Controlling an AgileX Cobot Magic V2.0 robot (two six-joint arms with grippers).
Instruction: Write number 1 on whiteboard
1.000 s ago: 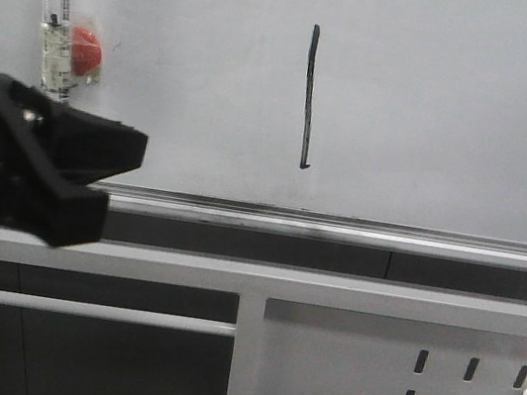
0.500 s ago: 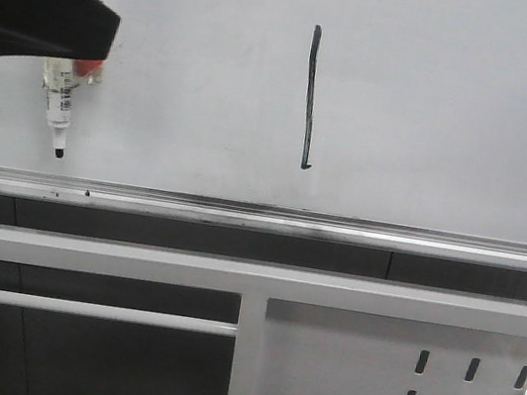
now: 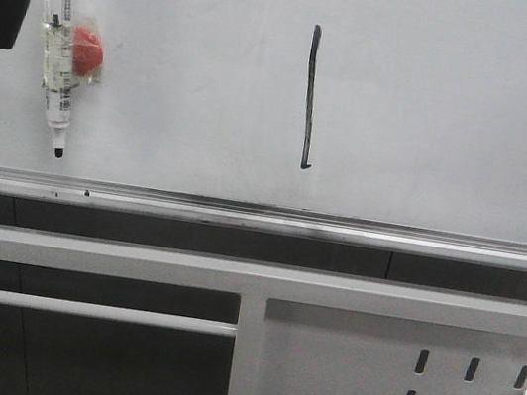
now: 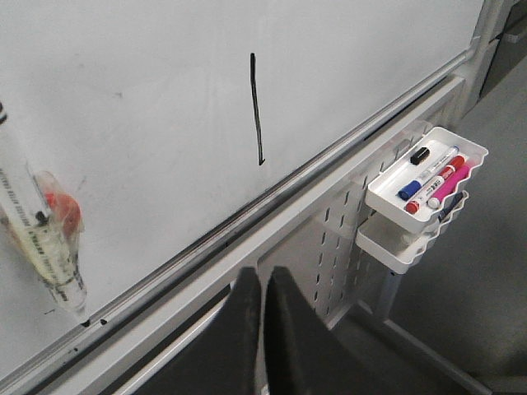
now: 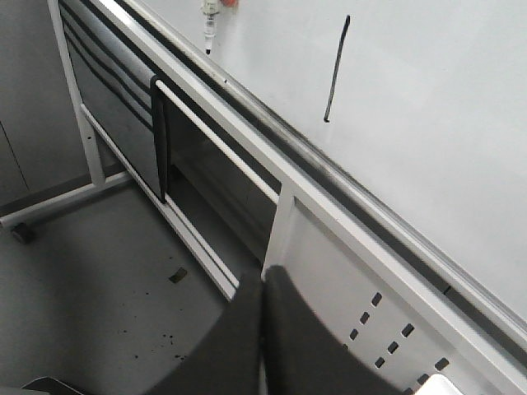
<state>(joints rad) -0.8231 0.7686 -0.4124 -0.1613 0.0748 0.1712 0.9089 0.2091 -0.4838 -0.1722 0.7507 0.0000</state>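
My left claw (image 4: pixel 262 329) has swung clear, fingers together; right claw (image 5: pixel 262 329) too. The marker (image 3: pixel 57 55) hangs uncovered on the whiteboard (image 3: pixel 458 108), the number 1 (image 3: pixel 310 97) unchanged.

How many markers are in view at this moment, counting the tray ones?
4 visible: one marker hanging on the whiteboard left of the number 1; three in the upper white tray, red-capped, blue-capped, pink. The lower tray may hide more.

A clear-barrelled marker (image 3: pixel 59 45) is hanging tip-down with a red magnet (image 3: pixel 85 50) touching its side. Below, a white perforated panel (image 3: pixel 394 389) is carrying two stacked white trays (image 4: pixel 424 197), the upper one holding several coloured markers (image 4: pixel 432 177).
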